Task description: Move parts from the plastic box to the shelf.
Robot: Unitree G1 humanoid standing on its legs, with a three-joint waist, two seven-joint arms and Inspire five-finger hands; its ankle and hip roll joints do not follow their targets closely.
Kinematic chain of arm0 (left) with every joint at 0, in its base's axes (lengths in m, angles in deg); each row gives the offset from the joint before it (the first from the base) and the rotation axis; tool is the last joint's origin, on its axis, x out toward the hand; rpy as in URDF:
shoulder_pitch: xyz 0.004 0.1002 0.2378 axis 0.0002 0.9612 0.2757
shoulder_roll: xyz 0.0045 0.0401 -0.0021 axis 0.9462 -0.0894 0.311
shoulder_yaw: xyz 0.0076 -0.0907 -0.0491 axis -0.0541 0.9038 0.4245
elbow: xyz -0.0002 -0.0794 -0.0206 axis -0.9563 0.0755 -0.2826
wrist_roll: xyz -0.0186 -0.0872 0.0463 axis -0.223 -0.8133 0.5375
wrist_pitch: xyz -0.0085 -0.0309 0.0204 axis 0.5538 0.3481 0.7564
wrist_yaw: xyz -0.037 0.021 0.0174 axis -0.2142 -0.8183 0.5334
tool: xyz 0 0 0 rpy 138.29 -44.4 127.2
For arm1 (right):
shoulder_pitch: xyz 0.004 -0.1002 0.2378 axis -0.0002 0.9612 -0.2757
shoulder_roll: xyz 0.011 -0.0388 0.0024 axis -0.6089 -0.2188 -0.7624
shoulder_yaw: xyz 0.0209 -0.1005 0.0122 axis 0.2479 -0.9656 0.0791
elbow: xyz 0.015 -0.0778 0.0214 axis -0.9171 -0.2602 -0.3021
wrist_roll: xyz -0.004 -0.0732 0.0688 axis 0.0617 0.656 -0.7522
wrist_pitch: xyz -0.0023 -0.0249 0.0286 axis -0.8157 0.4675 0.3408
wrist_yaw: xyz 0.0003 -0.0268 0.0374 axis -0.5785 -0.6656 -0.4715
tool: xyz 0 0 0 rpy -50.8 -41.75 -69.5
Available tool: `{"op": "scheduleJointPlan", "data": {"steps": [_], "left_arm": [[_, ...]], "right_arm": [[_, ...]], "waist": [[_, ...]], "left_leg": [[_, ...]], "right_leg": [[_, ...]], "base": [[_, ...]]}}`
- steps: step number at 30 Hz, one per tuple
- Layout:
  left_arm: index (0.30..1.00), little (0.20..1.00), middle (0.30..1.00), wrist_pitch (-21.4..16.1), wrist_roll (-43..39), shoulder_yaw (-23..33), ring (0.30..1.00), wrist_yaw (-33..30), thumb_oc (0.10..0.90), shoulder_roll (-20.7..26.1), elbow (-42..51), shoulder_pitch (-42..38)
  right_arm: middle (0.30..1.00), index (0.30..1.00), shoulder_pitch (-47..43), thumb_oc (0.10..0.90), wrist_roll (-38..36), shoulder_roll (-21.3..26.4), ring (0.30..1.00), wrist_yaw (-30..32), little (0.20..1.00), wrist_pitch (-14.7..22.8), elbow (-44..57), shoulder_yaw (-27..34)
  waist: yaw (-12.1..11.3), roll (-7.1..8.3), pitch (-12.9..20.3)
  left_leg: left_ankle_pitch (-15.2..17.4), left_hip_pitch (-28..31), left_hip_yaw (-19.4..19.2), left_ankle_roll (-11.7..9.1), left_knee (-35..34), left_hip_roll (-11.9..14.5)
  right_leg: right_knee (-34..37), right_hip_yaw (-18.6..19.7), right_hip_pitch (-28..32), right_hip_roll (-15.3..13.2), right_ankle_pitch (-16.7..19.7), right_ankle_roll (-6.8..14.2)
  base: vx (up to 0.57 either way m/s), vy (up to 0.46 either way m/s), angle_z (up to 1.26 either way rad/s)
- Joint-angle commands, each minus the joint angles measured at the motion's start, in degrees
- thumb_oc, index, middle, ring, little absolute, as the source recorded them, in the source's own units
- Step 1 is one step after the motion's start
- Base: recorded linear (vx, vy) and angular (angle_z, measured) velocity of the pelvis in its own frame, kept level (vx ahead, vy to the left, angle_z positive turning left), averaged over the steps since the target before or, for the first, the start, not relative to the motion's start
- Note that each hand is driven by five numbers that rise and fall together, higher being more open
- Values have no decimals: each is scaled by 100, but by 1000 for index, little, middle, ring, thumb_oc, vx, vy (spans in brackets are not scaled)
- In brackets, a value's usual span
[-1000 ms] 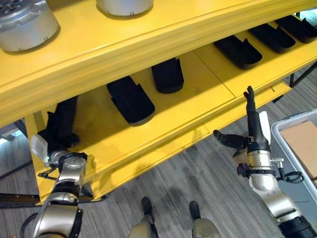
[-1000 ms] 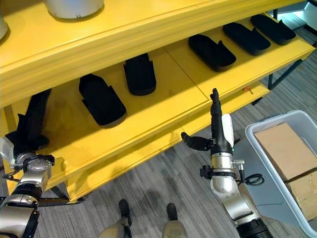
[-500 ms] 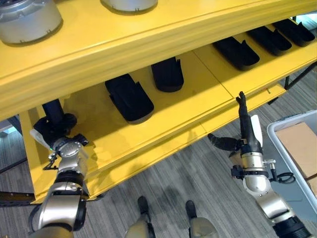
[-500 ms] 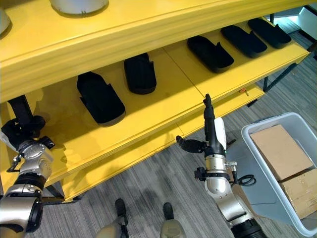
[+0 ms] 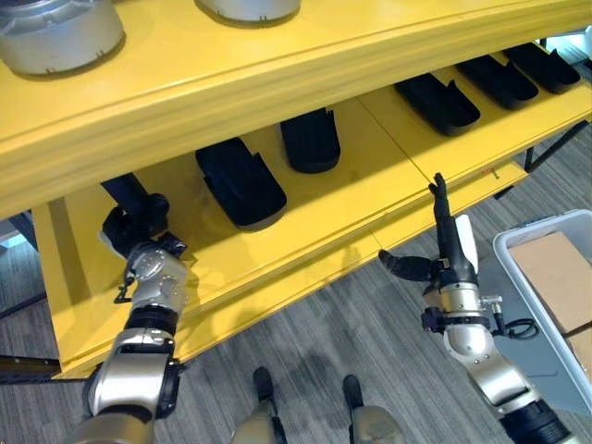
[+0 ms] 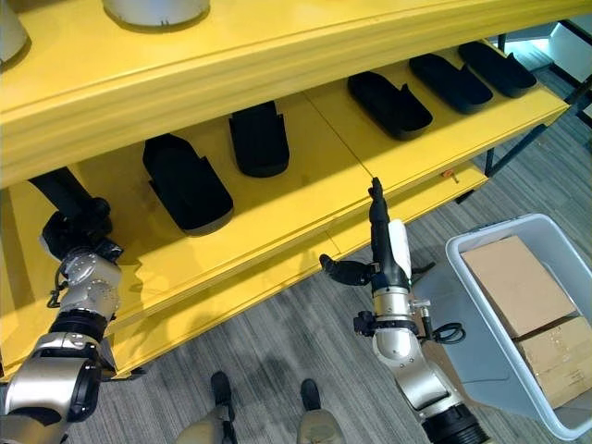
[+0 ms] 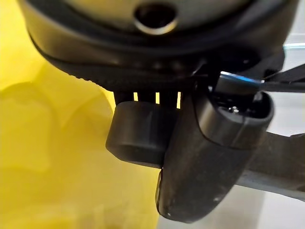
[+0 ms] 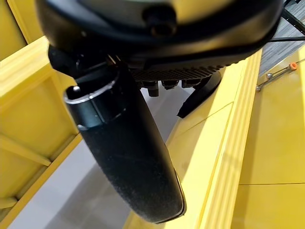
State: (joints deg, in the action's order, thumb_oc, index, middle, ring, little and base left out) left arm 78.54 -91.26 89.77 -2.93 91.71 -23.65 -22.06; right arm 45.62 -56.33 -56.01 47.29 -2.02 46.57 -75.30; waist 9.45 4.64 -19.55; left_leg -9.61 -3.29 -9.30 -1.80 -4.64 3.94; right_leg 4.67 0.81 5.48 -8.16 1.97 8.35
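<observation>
Glossy yellow shelf (image 5: pixel 388 153); left hand (image 5: pixel 139 227) grips black elongated part (image 5: pixel 125 191); right hand (image 5: pixel 444 250) splayed wide.

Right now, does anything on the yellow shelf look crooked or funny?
Mostly tidy. The black parts lie flat in a row, though the two nearest the left hand sit at different angles. That hand holds another black part sticking up.

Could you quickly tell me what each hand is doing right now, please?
Left hand: shut on a black part at the yellow shelf's left end.
Right hand: open, fingers straight, holding nothing.
</observation>
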Motion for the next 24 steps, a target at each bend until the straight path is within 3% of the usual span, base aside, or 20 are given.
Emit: {"op": "scheduleJointPlan", "data": {"steps": [1,3,11,12,16,24], "left_arm": [[300,300,300,946,-201,-163,300,58,400,-541,-843,169],[300,300,300,1131,-14,-198,300,228,400,-505,-885,197],[300,300,300,1270,293,-345,300,451,400,-535,-732,426],[300,300,300,1431,655,-402,300,478,400,-528,-595,593],[300,300,300,1700,416,-459,300,676,400,-571,-159,1094],[300,300,300,1644,629,-435,300,1155,400,-471,858,1977]], "right_arm": [[1000,1000,-676,900,166,67,1000,200,1000,345,514,280],[1000,1000,-658,900,141,83,1000,198,1000,347,540,275],[1000,1000,-574,900,149,63,1000,192,1000,338,616,320],[1000,1000,-516,900,165,59,1000,189,1000,317,662,350],[1000,1000,-308,900,160,67,1000,193,1000,342,764,477],[1000,1000,-150,900,152,94,1000,189,1000,323,804,569]], "waist": [[21,18,150],[10,-2,163],[-40,-57,191],[-58,-88,210],[-154,-158,240],[-374,-404,293]], "left_leg": [[1082,326,-277,-36,583,280],[1073,333,-274,-37,578,274],[1074,388,-219,-28,571,233],[1076,423,-224,-23,560,226],[1062,475,-164,-14,529,196],[970,572,-14,-24,394,144]], "right_leg": [[-741,-364,-780,288,-342,-242],[-743,-384,-769,284,-347,-246],[-757,-421,-717,262,-351,-253],[-748,-431,-687,247,-354,-242],[-726,-477,-628,222,-343,-239],[-661,-644,-476,163,-341,-258]], "base": [[33,-21,-1],[0,0,0],[0,0,0],[31,-29,1],[5,-9,0],[2,0,4]]}}
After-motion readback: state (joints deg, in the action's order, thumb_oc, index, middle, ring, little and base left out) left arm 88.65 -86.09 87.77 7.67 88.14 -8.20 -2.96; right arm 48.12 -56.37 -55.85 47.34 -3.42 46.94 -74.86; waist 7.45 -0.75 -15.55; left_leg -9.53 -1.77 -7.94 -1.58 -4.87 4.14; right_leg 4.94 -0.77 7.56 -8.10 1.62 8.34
